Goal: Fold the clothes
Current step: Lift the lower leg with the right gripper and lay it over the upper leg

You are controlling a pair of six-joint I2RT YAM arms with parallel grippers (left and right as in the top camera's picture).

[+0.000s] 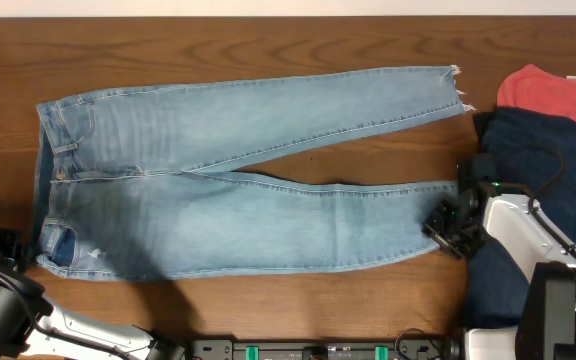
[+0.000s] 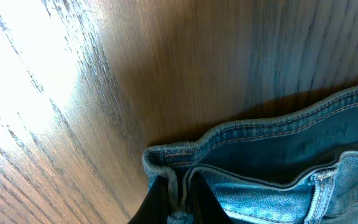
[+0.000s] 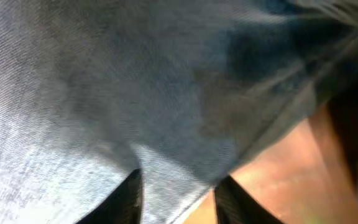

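Logging status for you, item by item.

- Jeans (image 1: 248,215): light blue denim, spread flat on the table (image 1: 268,40), legs splayed in a V. No fold is visible, so I judge the task to be at its start w/ every fold left to do.
- Left gripper (image 2: 179,202): the waistband corner sits right between its fingers in a narrow gap. It looks pinched onto the denim.
- Right gripper (image 3: 179,193): its fingers stand partly apart, straddling the hem edge of the leg nearest it, not clamped. The other leg's frayed hem lies well beyond it.
- Misc.: a red garment (image 1: 553,92) and a dark blue garment (image 1: 528,150) are heaped behind the right gripper, untouched.
- Brands/labels/writing: none legible. No patch or tag text shows in any view, only stitching and a belt loop by the left fingers.
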